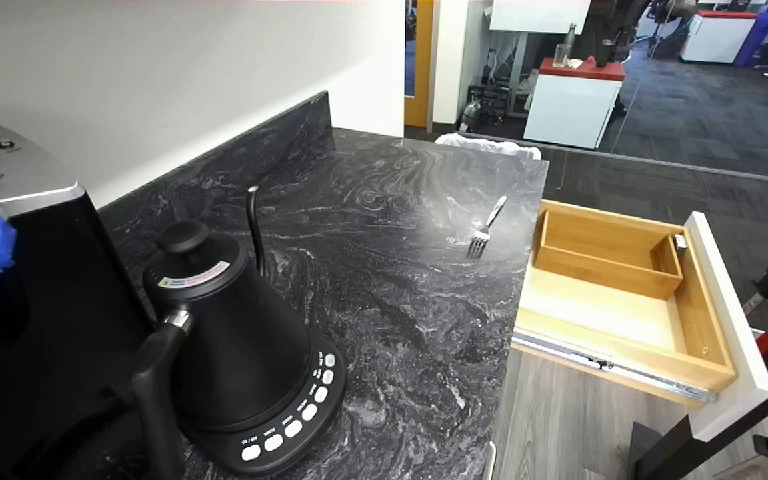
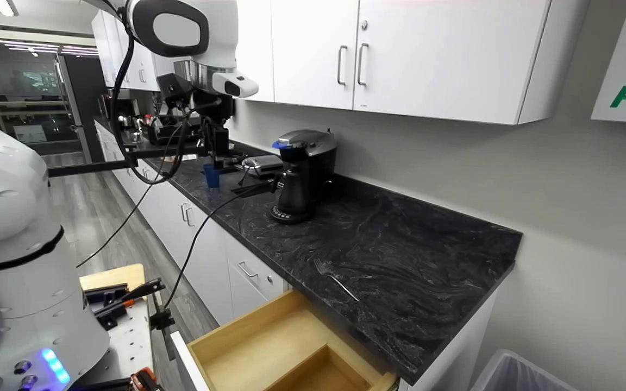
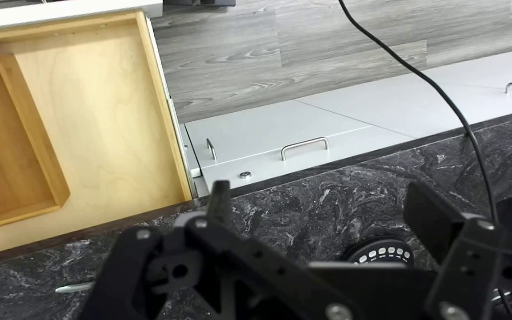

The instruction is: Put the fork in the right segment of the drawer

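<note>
Right before the wrist camera, a black gripper (image 3: 320, 202), with jaws spread wide and holding nothing, the dark marbled countertop (image 3: 291, 222) in view through the gap. On that countertop, a black gooseneck kettle (image 1: 237, 333), upright on a base with a row of pale buttons; near it, in both exterior views, a dark appliance (image 1: 64, 267) with a silvery top. Well apart from these, near the countertop edge, the silvery fork (image 1: 482, 235), lying with tines toward the kettle's end and handle pointing away; in the wrist view, partly hidden behind the gripper, with a pale handle end poking out. A little lower, jutting from beneath that same edge, the light-wood drawer (image 1: 694, 320), pulled open, with a white front panel, a metal rail along the side and, inside, a walled compartment (image 1: 607, 275) beside a paler section (image 1: 604, 310). Alongside, white cabinet fronts (image 3: 260, 133) with metal handles, then grey wood-look floor (image 3: 238, 53), both crossed in the wrist view by a black cable (image 3: 416, 73). In an exterior view, past the countertop's end, a lined bin (image 1: 491, 145). Farther back, a red-topped white cabinet (image 1: 567, 110) bearing a clear glass (image 1: 561, 57). Farthest, across dark carpet (image 1: 711, 113), another red-topped unit (image 1: 717, 39) next to a purple container (image 1: 755, 40).
</note>
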Motion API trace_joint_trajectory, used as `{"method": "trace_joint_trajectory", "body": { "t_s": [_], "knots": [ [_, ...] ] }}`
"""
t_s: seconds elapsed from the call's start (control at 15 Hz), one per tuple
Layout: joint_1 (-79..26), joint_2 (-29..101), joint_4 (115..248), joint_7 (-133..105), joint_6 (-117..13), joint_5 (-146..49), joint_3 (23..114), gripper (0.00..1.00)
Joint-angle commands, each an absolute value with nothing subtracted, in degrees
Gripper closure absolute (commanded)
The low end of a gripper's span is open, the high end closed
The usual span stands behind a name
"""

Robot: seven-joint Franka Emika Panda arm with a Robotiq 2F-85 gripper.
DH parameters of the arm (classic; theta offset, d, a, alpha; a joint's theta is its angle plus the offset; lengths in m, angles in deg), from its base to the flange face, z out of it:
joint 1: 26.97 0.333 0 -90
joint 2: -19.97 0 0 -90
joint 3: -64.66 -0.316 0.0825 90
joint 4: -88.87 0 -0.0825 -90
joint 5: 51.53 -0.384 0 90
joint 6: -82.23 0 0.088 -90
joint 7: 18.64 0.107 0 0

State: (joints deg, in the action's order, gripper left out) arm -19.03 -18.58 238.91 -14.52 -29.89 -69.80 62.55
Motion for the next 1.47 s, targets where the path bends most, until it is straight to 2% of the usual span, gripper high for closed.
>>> {"method": "trace_joint_trajectory", "body": {
  "t_s": [0.0, 0.4, 0.6, 0.67, 0.87, 1.13, 1.33, 1.4],
  "knots": [
    [-19.7, -18.6, 238.8, -14.9, -29.6, -70.2, 62.0, 0.00],
    [-23.8, -23.3, 236.0, -17.0, -22.9, -65.5, 65.7, 0.00],
    [-27.8, -27.1, 232.0, -16.8, -14.7, -62.2, 68.8, 0.00],
    [-24.5, -18.9, 238.8, -12.9, -30.2, -67.6, 62.2, 0.00],
    [-22.1, -15.8, 240.6, -15.4, -37.2, -70.7, 60.3, 0.00],
    [-17.1, -3.2, 241.3, -11.4, -55.5, -71.7, 51.7, 0.00],
    [-21.7, 9.0, 237.6, 1.2, -71.0, -66.2, 41.3, 0.00],
    [-26.7, 12.7, 236.9, 5.5, -76.3, -63.1, 36.9, 0.00]
  ]
}}
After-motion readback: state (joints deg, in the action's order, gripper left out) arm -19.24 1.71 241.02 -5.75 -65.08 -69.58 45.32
